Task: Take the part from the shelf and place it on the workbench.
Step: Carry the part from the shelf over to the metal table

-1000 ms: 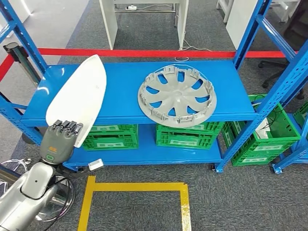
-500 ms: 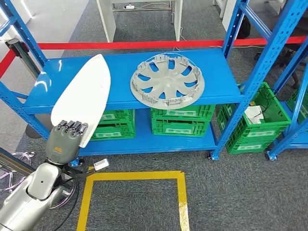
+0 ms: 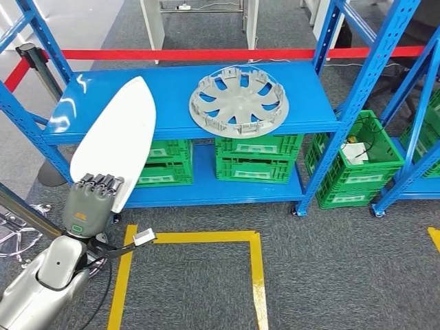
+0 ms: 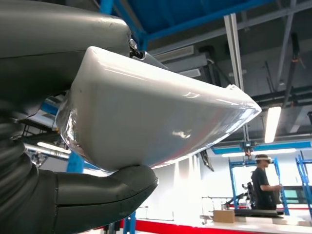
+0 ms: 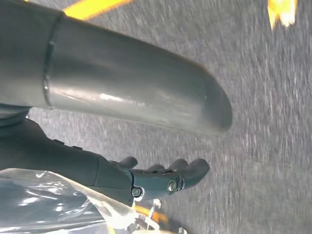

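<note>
White part (image 3: 115,141) grasped by left hand (image 3: 89,203), fingers (image 3: 98,183) wrapped over near edge, thumb pressed beneath; part held clear of blue shelf (image 3: 171,96). Grey wheel cover (image 3: 238,101) laid flat on shelf. Right hand (image 5: 162,178) hung over carpet, fingers released, nothing held.

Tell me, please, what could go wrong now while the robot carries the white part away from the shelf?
The left hand grips the long white part only at its near end, so it could tilt or slip out. Its far end lies over the blue shelf edge and might knock it when the robot turns. The hubcap overhangs the shelf front; a bump might dislodge it.
</note>
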Robot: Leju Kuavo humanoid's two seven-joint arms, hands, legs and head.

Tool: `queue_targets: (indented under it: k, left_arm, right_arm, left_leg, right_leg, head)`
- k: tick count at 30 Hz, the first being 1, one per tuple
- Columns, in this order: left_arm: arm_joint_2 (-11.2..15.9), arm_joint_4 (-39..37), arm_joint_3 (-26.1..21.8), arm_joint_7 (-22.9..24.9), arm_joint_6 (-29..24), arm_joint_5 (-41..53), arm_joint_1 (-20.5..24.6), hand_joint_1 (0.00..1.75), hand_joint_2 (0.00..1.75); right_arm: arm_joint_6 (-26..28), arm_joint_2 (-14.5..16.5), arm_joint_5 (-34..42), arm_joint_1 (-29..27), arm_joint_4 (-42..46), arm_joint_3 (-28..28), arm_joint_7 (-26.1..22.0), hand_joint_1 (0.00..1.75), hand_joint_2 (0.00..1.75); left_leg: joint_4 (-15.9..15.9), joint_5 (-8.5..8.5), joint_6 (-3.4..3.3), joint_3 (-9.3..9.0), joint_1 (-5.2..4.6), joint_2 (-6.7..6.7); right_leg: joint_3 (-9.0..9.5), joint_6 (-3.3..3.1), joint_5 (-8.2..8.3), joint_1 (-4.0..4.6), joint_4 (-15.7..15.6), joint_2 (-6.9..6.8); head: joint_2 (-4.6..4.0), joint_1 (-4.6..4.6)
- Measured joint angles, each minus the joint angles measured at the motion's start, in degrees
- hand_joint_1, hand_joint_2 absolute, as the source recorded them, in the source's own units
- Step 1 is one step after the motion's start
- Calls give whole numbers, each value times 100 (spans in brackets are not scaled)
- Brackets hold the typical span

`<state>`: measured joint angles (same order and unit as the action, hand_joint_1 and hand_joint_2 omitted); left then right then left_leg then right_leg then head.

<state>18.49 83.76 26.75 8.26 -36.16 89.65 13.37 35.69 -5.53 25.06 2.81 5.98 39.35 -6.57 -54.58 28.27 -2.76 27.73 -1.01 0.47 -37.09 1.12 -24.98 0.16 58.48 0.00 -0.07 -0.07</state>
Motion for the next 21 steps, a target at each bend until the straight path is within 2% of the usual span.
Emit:
queue_targets:
  k: [1, 3, 4, 5, 6, 7, 8, 9, 10, 11, 12, 14, 15, 16, 18, 19, 20, 21]
  left_arm:
    - [-16, 2, 2, 0, 1, 1, 1, 175, 175]
    - [-41, 1, 4, -10, -1, -1, 1, 175, 175]
    - [-49, -1, 6, -19, -3, -3, -1, 175, 175]
    - [-53, -3, 8, -29, -5, -7, -1, 175, 175]
    - [-55, -5, 9, -40, -10, -14, -1, 175, 175]
    - [-55, -7, 9, -49, -16, -25, -1, 175, 175]
    - [-53, -9, 7, -57, -24, -43, 0, 175, 175]
    - [-48, -9, 2, -64, -31, -60, 1, 175, 175]
    - [-38, -8, -4, -72, -39, -79, 2, 175, 175]
    - [-24, -8, -10, -79, -48, -98, 4, 175, 175]
    - [-9, -8, -14, -87, -57, -109, 4, 175, 175]
    - [23, -9, -15, -102, -77, -131, -4, 175, 175]
    - [45, -9, -15, -108, -87, -139, -13, 175, 175]
    - [72, -9, -19, -112, -99, -153, -22, 175, 175]
    - [133, -10, -37, -116, -130, -185, -34, 175, 175]
    - [163, -10, -48, -116, -144, -202, -42, 175, 175]
    - [188, -11, -58, -117, -157, -213, -54, 175, 175]
    - [210, -11, -66, -118, -164, -219, -67, 175, 175]
  right_arm:
    - [-152, -11, 2, -1, -2, 19, 53, 0, 0]
    - [-494, -27, 19, 1, -1, 54, 167, 0, 0]
    - [-645, -36, 34, -1, -1, 70, 220, 0, 0]
    - [-775, -39, 48, -6, -1, 88, 261, 0, 0]
    - [-881, -41, 60, -9, -1, 106, 289, 0, 0]
    - [-970, -41, 68, -11, 0, 119, 308, 0, 0]
    - [-1065, -41, 72, -9, 5, 130, 320, 0, 0]
    - [-1159, -41, 75, -5, 16, 139, 331, 0, 0]
    - [-1243, -41, 77, -1, 27, 147, 340, 0, 0]
    - [-1306, -41, 78, 0, 38, 156, 348, 0, 0]
    - [-1351, -41, 77, -2, 46, 165, 354, 0, 0]
    - [-1430, -40, 72, -14, 52, 178, 365, 0, 0]
    - [-1475, -40, 67, -15, 57, 182, 369, 0, 0]
    - [-1511, -39, 62, -15, 61, 191, 374, 0, 0]
    - [-1560, -39, 44, -11, 70, 218, 379, 0, 0]
    - [-1571, -39, 36, -12, 74, 236, 383, 0, 0]
    - [-1579, -39, 30, -12, 78, 251, 387, 0, 0]
    - [-1581, -39, 25, -11, 82, 262, 392, 0, 0]
  left_leg:
    - [29, -89, -10, 80, 21, 11]
    - [18, -240, -17, 277, 23, 16]
    - [3, -314, -7, 384, 26, 17]
    - [-18, -386, 7, 494, 32, 19]
    - [-48, -452, 28, 607, 41, 21]
    - [-87, -509, 54, 713, 54, 23]
    - [-138, -557, 86, 811, 67, 25]
    - [-201, -596, 120, 903, 71, 25]
    - [-261, -634, 153, 972, 71, 28]
    - [-307, -676, 179, 1021, 66, 29]
    - [-331, -723, 199, 1051, 62, 31]
    - [-342, -771, 239, 1081, 76, 28]
    - [-396, -668, 270, 1106, 88, 22]
    - [-554, -455, 304, 1150, 99, 16]
    - [-1190, 171, 361, 1277, 111, 8]
    - [-1584, 417, 374, 1333, 114, 7]
    - [-1887, 541, 375, 1346, 115, 6]
    - [-2028, 541, 363, 1289, 115, 4]
  right_leg:
    - [-81, 32, -255, -4, 196, 4]
    - [-263, 97, -837, -27, 885, 5]
    - [-316, 126, -979, -38, 1249, 4]
    - [-315, 152, -968, -50, 1505, 4]
    - [-236, 176, -830, -64, 1590, 3]
    - [-60, 199, -638, -82, 1467, 2]
    - [212, 226, -496, -105, 1160, 1]
    - [549, 253, -485, -117, 731, 3]
    - [840, 234, -567, -121, 312, 8]
    - [1025, 205, -674, -118, 5, 14]
    - [1103, 155, -757, -101, -156, 20]
    - [1014, 35, -723, -91, -168, 6]
    - [966, -23, -678, -91, -156, -6]
    - [913, -76, -620, -96, -153, -19]
    - [795, -137, -488, -91, -142, -30]
    - [722, -147, -420, -86, -131, -31]
    - [638, -150, -357, -80, -115, -32]
    - [545, -151, -301, -72, -95, -32]
  head:
    - [0, 13]
    - [0, 38]
    - [0, 43]
    - [0, 44]
    - [0, 46]
    - [0, 45]
    - [0, 45]
    - [0, 52]
    - [0, 52]
    - [0, 55]
    - [1, 56]
    - [1, 56]
    - [1, 52]
    - [0, 47]
    - [0, 33]
    - [0, 31]
    - [0, 30]
    - [0, 29]
